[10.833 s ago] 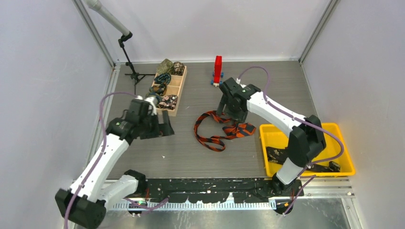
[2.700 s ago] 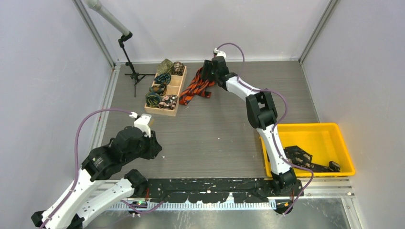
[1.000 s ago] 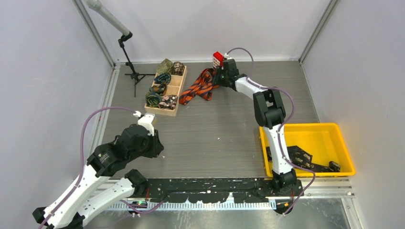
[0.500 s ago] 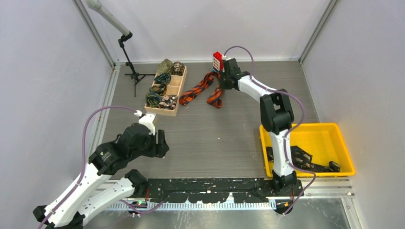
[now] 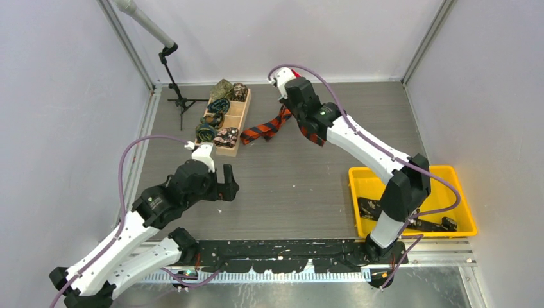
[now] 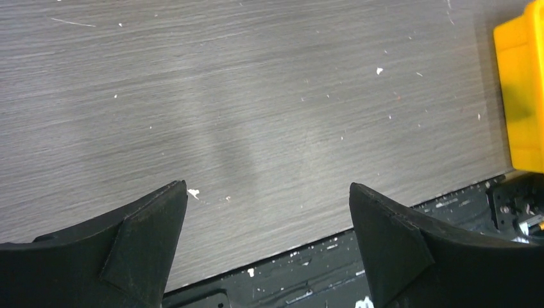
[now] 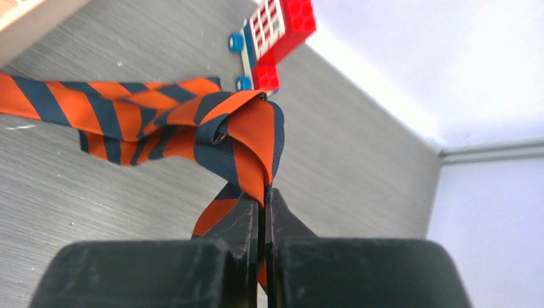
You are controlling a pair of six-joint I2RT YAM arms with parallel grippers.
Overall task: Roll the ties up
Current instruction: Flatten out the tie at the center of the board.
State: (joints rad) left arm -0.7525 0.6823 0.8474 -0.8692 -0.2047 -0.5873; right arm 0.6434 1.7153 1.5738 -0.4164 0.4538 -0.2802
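Gripping the orange-and-dark tie at its fold, right pincer clenched, left pincer released, well apart.

Table: grey wood-grain boards under me, flecked with small white specks.
Wooden tray: far off on my left, long, split into compartments, lying at a slant.
Toy block: red and white, on blue wheels, close to the far wall.
Yellow bin: at my near right, flat on the table.
Black pieces: lying inside the yellow bin.
Stand: black tripod in my far left corner, just beside the wooden tray, pole slanting up out of view.
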